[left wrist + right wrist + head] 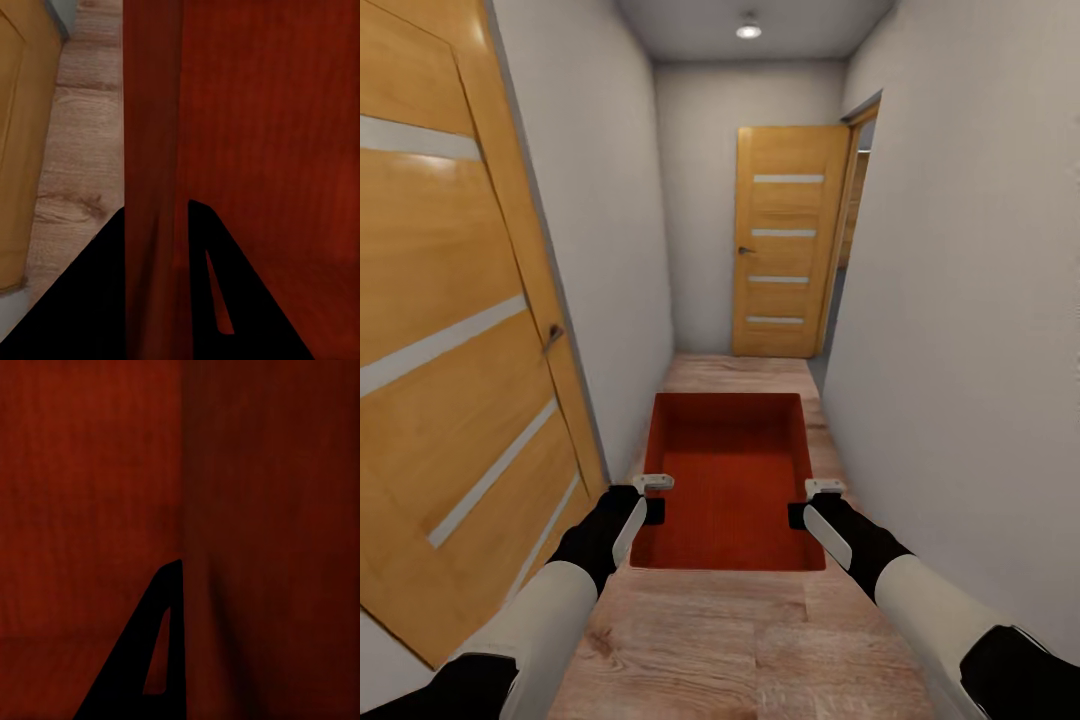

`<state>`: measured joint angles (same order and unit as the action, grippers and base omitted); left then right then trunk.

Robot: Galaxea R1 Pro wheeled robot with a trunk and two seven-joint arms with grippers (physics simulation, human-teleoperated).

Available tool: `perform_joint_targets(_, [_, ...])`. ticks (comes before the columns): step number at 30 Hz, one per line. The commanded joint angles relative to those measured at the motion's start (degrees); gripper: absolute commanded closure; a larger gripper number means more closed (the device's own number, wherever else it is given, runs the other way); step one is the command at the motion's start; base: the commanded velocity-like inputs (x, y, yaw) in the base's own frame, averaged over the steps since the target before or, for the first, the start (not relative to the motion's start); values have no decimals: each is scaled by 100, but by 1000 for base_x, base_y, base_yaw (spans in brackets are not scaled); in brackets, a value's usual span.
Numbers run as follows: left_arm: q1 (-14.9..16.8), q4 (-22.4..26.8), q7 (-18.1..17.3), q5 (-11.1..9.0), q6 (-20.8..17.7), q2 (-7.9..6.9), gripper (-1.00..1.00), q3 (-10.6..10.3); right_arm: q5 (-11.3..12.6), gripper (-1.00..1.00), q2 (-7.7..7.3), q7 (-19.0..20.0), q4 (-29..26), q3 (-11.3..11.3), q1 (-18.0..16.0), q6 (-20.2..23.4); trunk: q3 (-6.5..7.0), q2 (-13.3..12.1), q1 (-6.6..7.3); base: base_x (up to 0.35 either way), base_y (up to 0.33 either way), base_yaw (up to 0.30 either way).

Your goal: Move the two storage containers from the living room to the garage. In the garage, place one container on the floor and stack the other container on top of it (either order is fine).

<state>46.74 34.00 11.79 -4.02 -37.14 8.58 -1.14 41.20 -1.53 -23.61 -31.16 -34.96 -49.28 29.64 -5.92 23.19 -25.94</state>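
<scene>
While both pincers grip it, the container (730,470) holds nothing.

container (730,480): red-orange, matt, faintly ribbed on the inner bottom; thin smooth walls
floor (760,640): light wood planks, grain and knots seen, low sheen
left door (450,330): warm wood veneer, satin, pale inset strips
far door (788,245): same veneer, frosted-looking strips
walls (960,300): plain white, matt
fingers (97,300): black, matt

left gripper (652,497), right gripper (812,502), both clamped, arms forward
</scene>
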Motion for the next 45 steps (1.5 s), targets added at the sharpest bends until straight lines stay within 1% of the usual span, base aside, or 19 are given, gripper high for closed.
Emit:
perform_joint_targets(1, [1,1,60,-2,-39,-5,100,-9,-281,100,-304,-91,-13,262,-11,-195,-12,13,-7,321,80,-252])
perform_joint_targets(11, [1,1,60,-2,-39,-5,100,-9,-281,100,-304,-91,-13,262,-11,-195,-12,13,-7,321,80,-223])
perform_joint_targets(40, [1,1,60,0,-33,-7,100,-9,-279,100,-313,-83,-13,264,-11,-186,-12,13,-7,320,93,-4])
perform_joint_targets(45, [1,7,68,6,-14,-6,100,-9,-279,100,-313,-83,-13,263,-11,-191,-12,13,-7,188,17,0])
